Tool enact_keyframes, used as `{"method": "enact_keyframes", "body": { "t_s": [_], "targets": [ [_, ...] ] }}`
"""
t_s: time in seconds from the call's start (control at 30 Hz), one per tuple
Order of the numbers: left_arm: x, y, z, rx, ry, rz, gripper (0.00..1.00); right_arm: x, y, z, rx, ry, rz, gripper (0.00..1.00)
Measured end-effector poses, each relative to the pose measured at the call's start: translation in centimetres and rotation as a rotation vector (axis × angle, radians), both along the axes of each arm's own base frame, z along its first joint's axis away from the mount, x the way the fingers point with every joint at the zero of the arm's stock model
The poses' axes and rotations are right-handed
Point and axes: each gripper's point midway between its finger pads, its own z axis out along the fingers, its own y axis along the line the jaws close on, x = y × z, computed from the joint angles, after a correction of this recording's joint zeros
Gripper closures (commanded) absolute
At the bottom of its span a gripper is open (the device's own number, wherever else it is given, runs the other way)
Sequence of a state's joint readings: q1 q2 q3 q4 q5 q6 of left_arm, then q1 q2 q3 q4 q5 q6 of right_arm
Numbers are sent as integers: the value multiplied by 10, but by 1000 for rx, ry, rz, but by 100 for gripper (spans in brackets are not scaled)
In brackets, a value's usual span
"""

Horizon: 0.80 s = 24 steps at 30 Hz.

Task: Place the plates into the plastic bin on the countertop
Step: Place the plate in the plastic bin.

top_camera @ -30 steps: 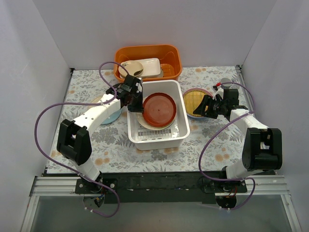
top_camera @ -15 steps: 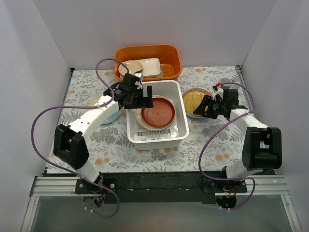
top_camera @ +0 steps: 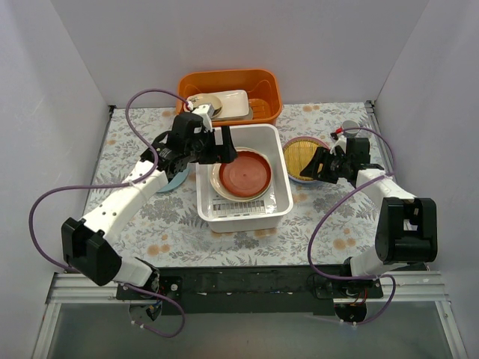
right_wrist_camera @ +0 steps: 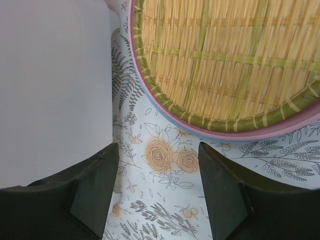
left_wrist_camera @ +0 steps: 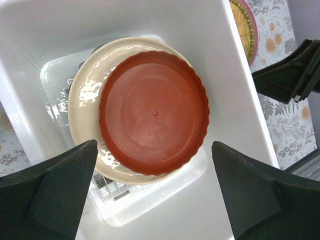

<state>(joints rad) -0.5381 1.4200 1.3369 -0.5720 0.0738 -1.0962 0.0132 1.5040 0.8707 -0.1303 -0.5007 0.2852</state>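
The white plastic bin [top_camera: 278, 161] stands mid-countertop [top_camera: 179, 224]. Inside it the red-brown plate [top_camera: 245, 173] lies flat on the cream plate [top_camera: 217, 182]. My left gripper [top_camera: 217, 146] hovers open and empty over the bin's left rim. From its wrist I look down on the red-brown plate [left_wrist_camera: 154, 112], the cream plate [left_wrist_camera: 85, 100] and the bin wall [left_wrist_camera: 235, 115]. My right gripper [top_camera: 313, 166] is open at the edge of the yellow woven plate [top_camera: 303, 157]. In the right wrist view that yellow plate [right_wrist_camera: 230, 55] rests on a pink plate [right_wrist_camera: 280, 131] with a light blue edge [right_wrist_camera: 170, 118] below. A teal plate [top_camera: 174, 179] peeks from under the left arm.
An orange tub [top_camera: 262, 82] at the back holds a beige dish with a spoon [top_camera: 206, 105] and a white tray [top_camera: 236, 103]. A grey mug [top_camera: 349, 127] stands behind the right gripper. The bin's outer wall [right_wrist_camera: 55, 85] is close on that gripper's left.
My left gripper has opened and let go of the red-brown plate, which dropped from tilted to flat on the cream plate. The left arm rose. The right arm stayed still.
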Motion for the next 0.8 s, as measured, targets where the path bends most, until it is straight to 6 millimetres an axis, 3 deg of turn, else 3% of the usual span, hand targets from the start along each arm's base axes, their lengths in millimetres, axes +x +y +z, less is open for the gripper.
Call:
{"method": "enact_keyframes", "body": {
  "t_s": [0.23, 0.53, 0.63, 0.8],
  "targets": [
    [1, 9, 14, 3, -53, 38, 2, 1, -9, 7, -22, -33, -41, 28],
    [3, 22, -1, 38, -38, 83, 2, 6, -26, 10, -65, -71, -131, 29],
    [6, 35, -1, 34, -40, 114, 2, 9, -30, 10, -77, -76, -149, 29],
    [9, 76, -14, 16, -13, 195, 2, 17, -35, 12, -91, -79, -175, 29]
  ]
}}
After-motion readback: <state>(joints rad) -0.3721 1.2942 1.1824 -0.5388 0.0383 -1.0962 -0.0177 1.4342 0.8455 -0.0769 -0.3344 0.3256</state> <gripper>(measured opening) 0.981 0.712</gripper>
